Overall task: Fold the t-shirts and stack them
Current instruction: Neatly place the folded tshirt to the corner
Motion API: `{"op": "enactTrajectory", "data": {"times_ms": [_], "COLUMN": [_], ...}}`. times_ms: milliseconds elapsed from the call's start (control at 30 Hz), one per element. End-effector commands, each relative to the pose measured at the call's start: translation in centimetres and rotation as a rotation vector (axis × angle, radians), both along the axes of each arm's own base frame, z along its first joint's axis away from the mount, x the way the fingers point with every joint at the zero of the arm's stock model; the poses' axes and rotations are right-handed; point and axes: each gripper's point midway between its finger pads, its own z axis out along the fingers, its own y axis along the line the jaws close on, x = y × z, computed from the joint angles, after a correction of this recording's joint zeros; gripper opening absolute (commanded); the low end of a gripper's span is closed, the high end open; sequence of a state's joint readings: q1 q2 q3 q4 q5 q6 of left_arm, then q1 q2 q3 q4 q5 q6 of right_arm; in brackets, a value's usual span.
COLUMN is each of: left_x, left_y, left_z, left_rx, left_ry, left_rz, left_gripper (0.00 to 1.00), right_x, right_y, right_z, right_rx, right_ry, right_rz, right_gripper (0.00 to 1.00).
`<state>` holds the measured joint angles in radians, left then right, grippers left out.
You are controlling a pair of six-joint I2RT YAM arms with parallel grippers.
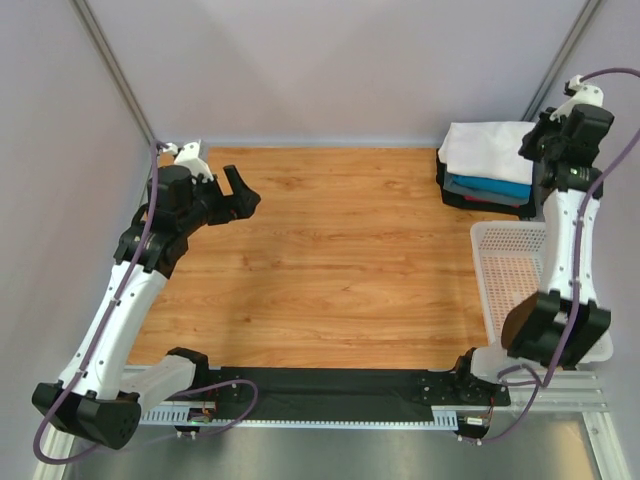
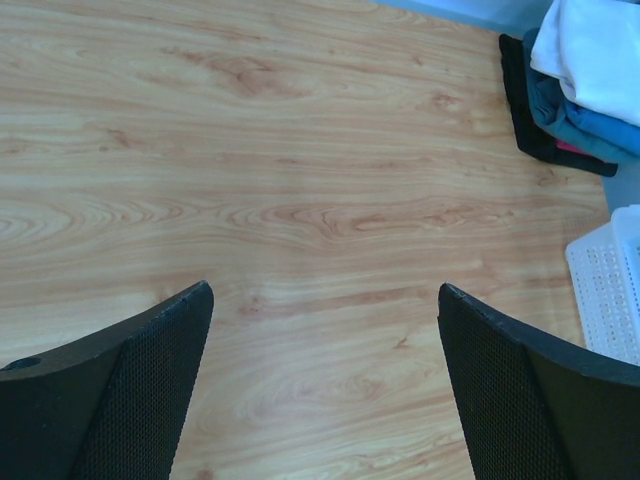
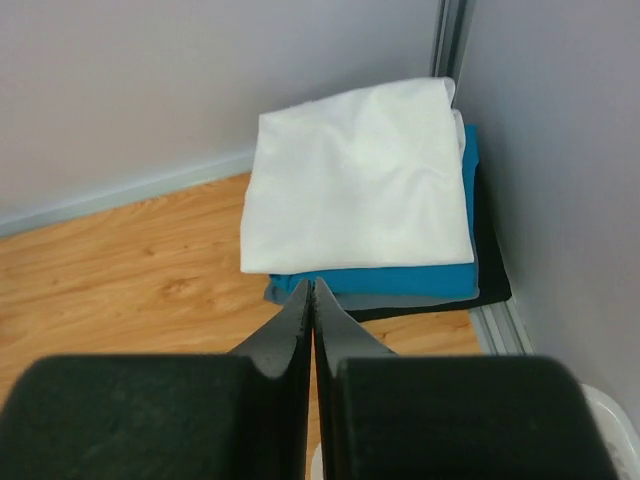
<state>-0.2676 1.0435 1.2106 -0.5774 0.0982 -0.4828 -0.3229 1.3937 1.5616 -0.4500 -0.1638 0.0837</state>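
Note:
Folded t-shirts lie stacked at the table's far right corner: a white tee (image 1: 487,148) on top, then a bright blue tee (image 1: 488,186), a grey one and a black tee (image 1: 447,190) at the bottom. The stack shows in the right wrist view with the white tee (image 3: 360,190) above the blue (image 3: 400,282), and at the top right of the left wrist view (image 2: 590,60). My right gripper (image 3: 313,290) is shut and empty, held high at the stack's right edge. My left gripper (image 1: 233,195) is wide open and empty over bare wood at the far left (image 2: 325,305).
A white perforated plastic basket (image 1: 520,270) sits at the right edge, just in front of the stack; its corner shows in the left wrist view (image 2: 610,290). Grey walls close the table at the back and sides. The wooden tabletop (image 1: 340,260) lies between the arms.

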Motion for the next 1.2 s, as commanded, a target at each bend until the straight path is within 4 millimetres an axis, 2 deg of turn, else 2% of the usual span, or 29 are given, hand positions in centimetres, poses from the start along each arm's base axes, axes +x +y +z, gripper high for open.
{"op": "enactTrajectory", "data": {"times_ms": [0, 33, 67, 100, 133, 200, 233, 267, 300, 333, 367, 400, 433, 500, 533, 600, 633, 667, 733, 767, 800, 900, 933, 1000, 1033, 1067, 1100, 1133, 1167], "left_x": [0.4, 0.5, 0.8, 1.1, 1.5, 2.2, 2.8, 3.4, 3.8, 4.4, 4.8, 5.3, 5.8, 6.6, 7.0, 7.6, 8.1, 8.5, 9.1, 9.4, 9.6, 10.2, 10.3, 10.2, 10.0, 9.7, 9.4, 8.8, 8.5], "left_y": [0.4, 0.5, 0.7, 0.7, 0.8, 1.1, 0.9, 1.2, 1.3, 1.2, 1.4, 1.4, 1.4, 1.7, 1.8, 1.8, 1.9, 2.0, 2.0, 2.0, 1.9, 1.0, 0.8, 0.5, 0.5, 0.5, 0.6, 0.9, 1.2], "left_z": [1.6, 1.7, 1.4, 1.4, 1.1, 0.9, 0.5, 0.6, 0.7, 0.2, 0.7, 0.7, 0.2, 0.6, 0.2, 0.8, 0.5, 1.2, 0.8, 1.6, 1.7, 2.2, 2.1, 2.9, 3.4, 3.8, 4.3, 5.2, 5.5], "left_rx": [-0.020, -0.019, -0.013, -0.019, -0.016, -0.019, -0.029, -0.025, -0.028, -0.031, -0.031, -0.032, -0.034, -0.039, -0.034, -0.037, -0.028, -0.027, -0.011, -0.015, -0.015, -0.022, -0.018, -0.016, -0.001, 0.001, 0.010, 0.027, 0.046], "left_ry": [-0.048, -0.051, -0.047, -0.047, -0.039, -0.031, -0.015, -0.018, -0.016, 0.004, -0.005, -0.002, 0.017, 0.018, 0.036, 0.031, 0.040, 0.027, 0.045, 0.032, 0.034, 0.035, 0.039, 0.032, 0.017, 0.006, -0.011, -0.039, -0.054], "left_rz": [0.033, 0.041, 0.057, 0.067, 0.080, 0.112, 0.119, 0.150, 0.161, 0.177, 0.192, 0.203, 0.221, 0.258, 0.270, 0.285, 0.293, 0.302, 0.311, 0.312, 0.309, 0.265, 0.252, 0.228, 0.213, 0.200, 0.194, 0.185, 0.185], "left_gripper": [0.99, 0.99, 1.00, 0.99, 0.99, 1.00, 1.00, 0.99, 0.99, 0.99, 0.99, 0.99, 0.99, 0.99, 0.99, 0.99, 0.99, 0.99, 0.99, 0.99, 0.99, 0.99, 0.99, 0.99, 0.99, 0.99, 0.99, 0.99, 1.00], "right_x": [4.6, 6.7, 7.9, 9.0, 10.9, 13.1, 15.0, 16.0, 16.9, 18.6, 19.4, 20.3, 21.5, 22.7, 23.4, 24.0, 24.3, 24.5, 24.9, 25.1, 25.2, 25.3, 25.0, 24.6, 23.6, 23.1, 22.5, 20.9, 19.9], "right_y": [-1.9, -2.8, -3.9, -4.7, -5.9, -7.3, -8.2, -8.6, -9.6, -10.3, -11.1, -11.5, -12.3, -13.2, -14.1, -15.0, -15.6, -15.9, -15.8, -15.4, -15.1, -13.9, -13.5, -12.3, -11.3, -10.5, -9.7, -8.1, -7.2], "right_z": [0.4, -2.0, -0.3, -0.5, -3.2, -2.0, -4.8, -5.6, -3.9, -7.4, -8.1, -7.1, -10.5, -12.0, -14.2, -16.2, -18.1, -18.9, -20.6, -20.9, -20.6, -17.8, -14.6, -10.6, -6.0, -3.6, -2.0, 2.6, 4.1], "right_rx": [0.022, 0.027, -0.003, -0.015, -0.016, -0.055, -0.064, -0.070, -0.094, -0.092, -0.100, -0.112, -0.100, -0.089, -0.074, -0.048, -0.042, -0.039, -0.038, -0.033, -0.035, -0.037, -0.050, -0.069, -0.101, -0.122, -0.137, -0.172, -0.176], "right_ry": [-0.029, 0.015, -0.035, -0.042, -0.005, -0.049, -0.005, 0.005, -0.032, 0.018, 0.015, -0.021, 0.018, 0.011, 0.026, 0.028, 0.049, 0.052, 0.067, 0.069, 0.064, 0.021, -0.025, -0.084, -0.149, -0.186, -0.202, -0.264, -0.268], "right_rz": [-0.034, -0.048, -0.077, -0.100, -0.123, -0.151, -0.152, -0.153, -0.184, -0.190, -0.211, -0.214, -0.218, -0.228, -0.249, -0.269, -0.281, -0.289, -0.271, -0.245, -0.228, -0.177, -0.167, -0.138, -0.125, -0.109, -0.099, -0.082, -0.072], "right_gripper": [0.00, 0.01, 0.00, 0.01, 0.00, 0.01, 0.00, 0.00, 0.00, 0.00, 0.00, 0.01, 0.01, 0.04, 0.04, 0.05, 0.05, 0.06, 0.07, 0.08, 0.09, 0.15, 0.17, 0.28, 0.33, 0.44, 0.51, 0.58, 0.74]}}
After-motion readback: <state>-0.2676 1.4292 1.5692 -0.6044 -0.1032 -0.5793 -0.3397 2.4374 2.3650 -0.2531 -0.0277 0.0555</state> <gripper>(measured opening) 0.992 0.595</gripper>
